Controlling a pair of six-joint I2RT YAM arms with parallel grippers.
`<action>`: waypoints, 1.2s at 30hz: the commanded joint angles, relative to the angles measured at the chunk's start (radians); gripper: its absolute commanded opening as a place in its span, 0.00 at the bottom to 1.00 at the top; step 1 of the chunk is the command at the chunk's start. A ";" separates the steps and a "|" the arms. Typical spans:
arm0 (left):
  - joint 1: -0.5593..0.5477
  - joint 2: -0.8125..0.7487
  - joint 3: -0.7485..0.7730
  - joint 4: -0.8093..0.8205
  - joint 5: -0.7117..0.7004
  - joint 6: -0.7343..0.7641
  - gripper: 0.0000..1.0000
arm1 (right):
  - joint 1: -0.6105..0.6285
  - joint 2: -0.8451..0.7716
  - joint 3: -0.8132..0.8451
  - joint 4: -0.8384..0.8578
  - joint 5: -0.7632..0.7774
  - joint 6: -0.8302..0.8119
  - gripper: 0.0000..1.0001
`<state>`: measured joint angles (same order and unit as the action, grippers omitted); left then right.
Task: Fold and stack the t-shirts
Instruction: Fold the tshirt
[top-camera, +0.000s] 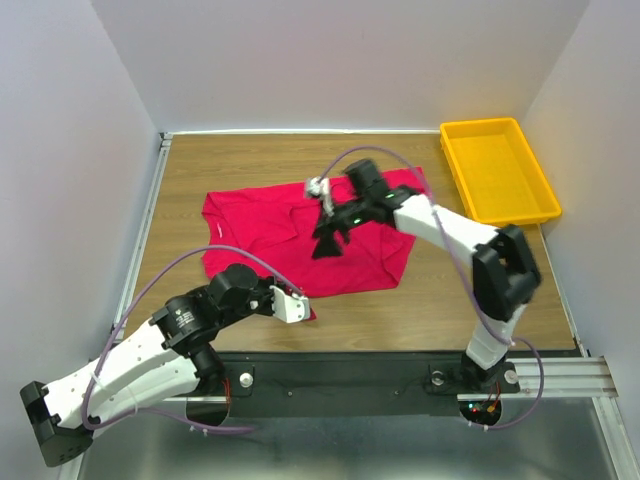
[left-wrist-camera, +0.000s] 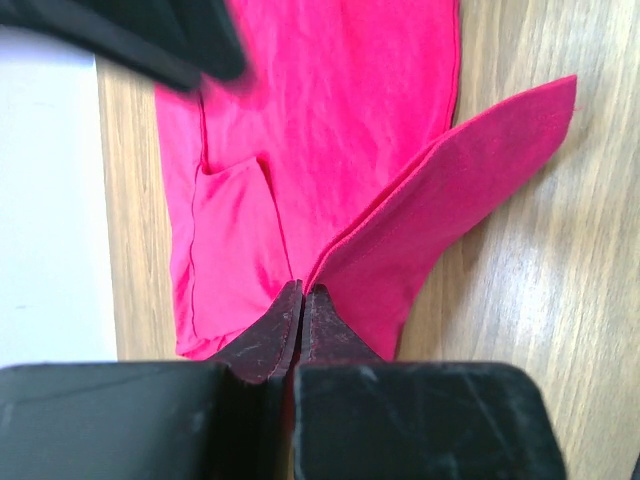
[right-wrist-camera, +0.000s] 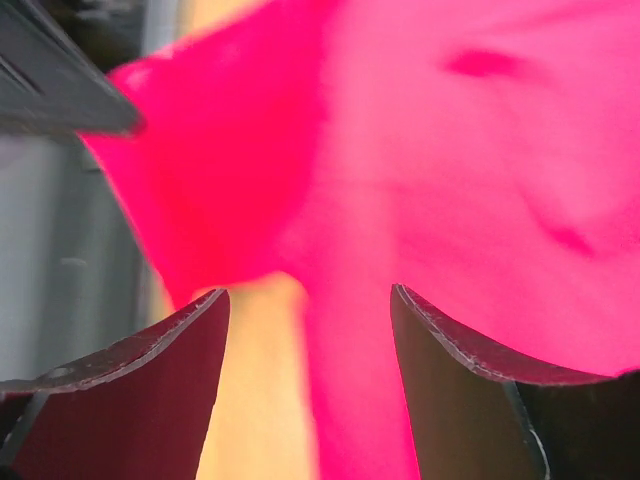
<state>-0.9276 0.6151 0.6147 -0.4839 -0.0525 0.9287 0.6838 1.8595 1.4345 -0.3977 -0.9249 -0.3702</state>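
Nearest, left gripper (top-camera: 297, 307) pinched shut on near hem corner of crimson t-shirt (top-camera: 260, 220), shirt lying part-folded mid-table. Beyond, right gripper (top-camera: 327, 240) over shirt centre, jaws well apart, holding nothing. Farthest, yellow tray (top-camera: 500, 170). Step judged: fold under way. Next move: right gripper to shirt's far right edge, left keeping hold.

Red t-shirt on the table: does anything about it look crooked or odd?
Nothing looks damaged. The red t-shirt lies rumpled and lopsided, and its near corner is pinched in the left gripper.
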 joint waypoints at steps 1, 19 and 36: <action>0.003 -0.020 0.006 0.013 0.032 -0.025 0.00 | -0.144 -0.210 -0.080 -0.084 0.191 -0.232 0.72; 0.003 -0.046 0.017 0.005 0.031 -0.014 0.00 | -0.451 -0.312 -0.384 -0.224 0.399 -0.786 0.64; 0.003 -0.060 0.011 0.002 0.033 -0.037 0.00 | -0.458 -0.114 -0.272 -0.325 0.294 -1.225 0.56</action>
<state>-0.9276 0.5648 0.6147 -0.4992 -0.0269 0.9035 0.2291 1.7313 1.1172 -0.6914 -0.6018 -1.5116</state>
